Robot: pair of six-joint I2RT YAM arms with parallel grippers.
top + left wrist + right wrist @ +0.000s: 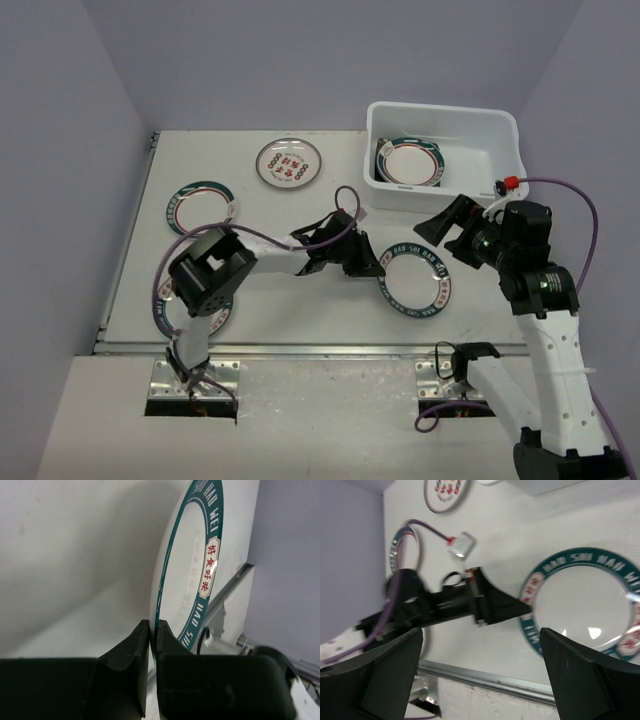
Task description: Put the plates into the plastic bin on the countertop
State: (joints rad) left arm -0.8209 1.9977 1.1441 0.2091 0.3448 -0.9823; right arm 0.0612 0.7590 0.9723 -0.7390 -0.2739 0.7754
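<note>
In front of the white bin (475, 150), on the right half of the desk (245, 190), a teal-rimmed plate (415, 280) lies about flat, its left edge pinched between the left arm's fingers (132, 655). These are drawn narrow on the thin rim. Whether the plate clears the desk I cannot tell. The bin stands just beyond the plate and a little to its right, so the carry likely runs away from the arm bases and over the bin's near wall. Being round, the plate has no long axis; what matters is that it is gripped at one edge only and could sag or swing. The right arm's fingers (385, 670) are spread wide, holding nothing, and hover between plate and bin, nearer the bin than the left arm is. The plate is white and glossy, with white lettering and small red panels on its teal band. One like it (408, 163) already rests in the bin.
</note>
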